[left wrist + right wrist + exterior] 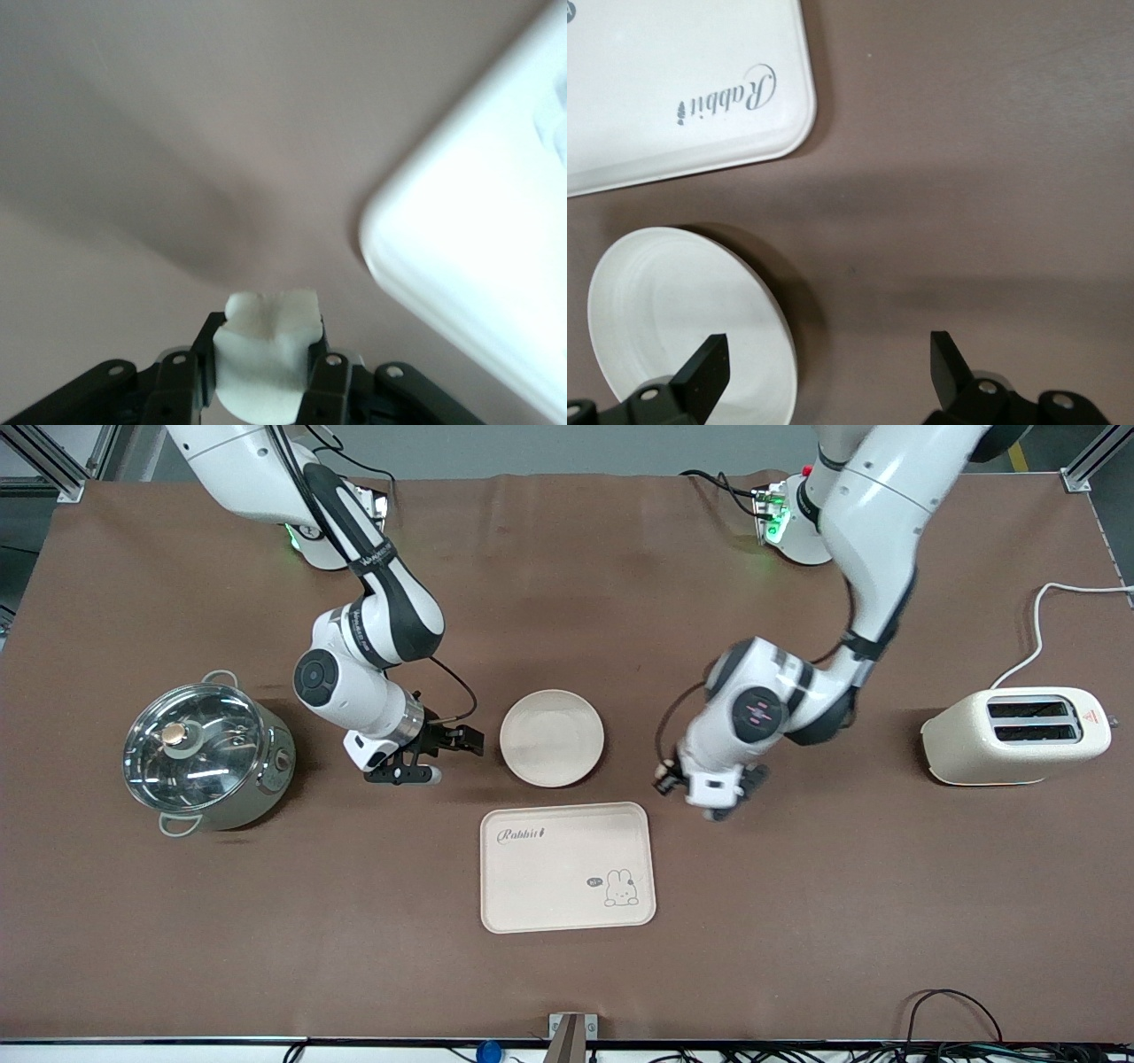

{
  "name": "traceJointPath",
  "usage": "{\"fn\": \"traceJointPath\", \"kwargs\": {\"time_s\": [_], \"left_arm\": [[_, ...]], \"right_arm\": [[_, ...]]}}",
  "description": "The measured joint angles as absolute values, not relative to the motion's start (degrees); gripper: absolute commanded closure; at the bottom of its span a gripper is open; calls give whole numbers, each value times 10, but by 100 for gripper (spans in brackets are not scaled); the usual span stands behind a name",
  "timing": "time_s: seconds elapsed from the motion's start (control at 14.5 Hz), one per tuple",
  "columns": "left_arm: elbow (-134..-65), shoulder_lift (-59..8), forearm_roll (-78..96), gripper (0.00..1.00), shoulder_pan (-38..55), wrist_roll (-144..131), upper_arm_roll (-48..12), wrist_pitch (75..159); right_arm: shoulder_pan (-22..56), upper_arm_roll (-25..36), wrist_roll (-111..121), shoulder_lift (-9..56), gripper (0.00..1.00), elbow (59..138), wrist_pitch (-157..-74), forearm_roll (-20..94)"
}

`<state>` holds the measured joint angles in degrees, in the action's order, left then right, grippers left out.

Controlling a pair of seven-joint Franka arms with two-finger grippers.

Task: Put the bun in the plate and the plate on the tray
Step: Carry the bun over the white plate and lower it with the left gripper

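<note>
Status: nothing placed yet, first step is mid-way.

Left pincer is clamped on the bun; left wrist view shows the pale lump squeezed between the two black fingers, low over bare tabletop just beside the tray, at the tray's corner toward the left arm's end. The bun is lifted clear, not touching the surface. In the front view the bun is hidden under the wrist.

Plate is empty, sitting on the tabletop, farther from the front camera than the tray, a small gap between them. Tray is empty too, "Rabbit" lettering and bunny drawing uncovered.

Right pincer hangs with its fingers spread wide, holding nothing, just beside the plate rim on the side toward the right arm's end. Right wrist view shows one finger over the plate's edge, the other over bare mat. Looks staged for the plate grab; waiting for now.

Left to do, as I read it: carry bun over to plate, release, then plate goes onto tray.

Pot and toaster sit at the two ends, not involved.
</note>
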<state>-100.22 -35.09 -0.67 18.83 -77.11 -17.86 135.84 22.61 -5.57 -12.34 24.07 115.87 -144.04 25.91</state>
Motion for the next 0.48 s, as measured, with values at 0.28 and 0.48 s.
{"fn": "traceJointPath", "kwargs": {"time_s": [0.28, 0.48], "left_arm": [[-957, -384, -7, 50, 289, -892, -176, 1361], [-928, -424, -7, 20, 323, -912, -175, 1377]], "right_arm": [[250, -56, -157, 272, 0, 1132, -1458, 259], [258, -56, -167, 286, 0, 1121, -1465, 259]]}}
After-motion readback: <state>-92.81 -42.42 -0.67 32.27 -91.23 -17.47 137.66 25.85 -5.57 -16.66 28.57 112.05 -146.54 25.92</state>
